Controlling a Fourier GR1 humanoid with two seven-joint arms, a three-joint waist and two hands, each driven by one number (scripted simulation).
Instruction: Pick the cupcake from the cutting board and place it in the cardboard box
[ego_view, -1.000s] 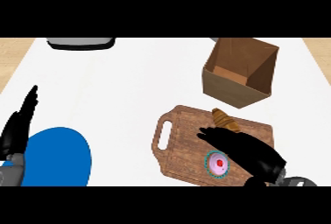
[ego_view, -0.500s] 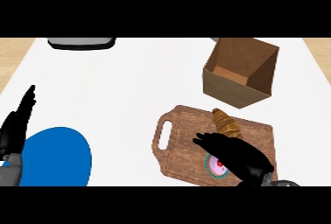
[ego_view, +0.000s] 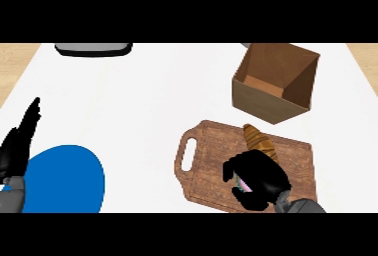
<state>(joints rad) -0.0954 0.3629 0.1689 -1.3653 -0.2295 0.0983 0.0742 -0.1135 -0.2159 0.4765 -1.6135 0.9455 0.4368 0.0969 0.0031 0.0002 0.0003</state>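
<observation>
The cupcake sits on the wooden cutting board at lower right; only a sliver of its pink and green edge shows. My right hand covers it, fingers curled down round it. A brown croissant lies on the board just beyond the hand. The open cardboard box stands behind the board, at upper right. My left hand rests at the left edge, fingers straight and pointing up.
A blue plate lies at lower left, beside the left hand. A dark grey object sits at the counter's far edge, upper left. The board's handle points left.
My right hand has slid left and toward me over the cupcake and curled round it, so the cupcake is now almost hidden. The left hand has stayed put.
</observation>
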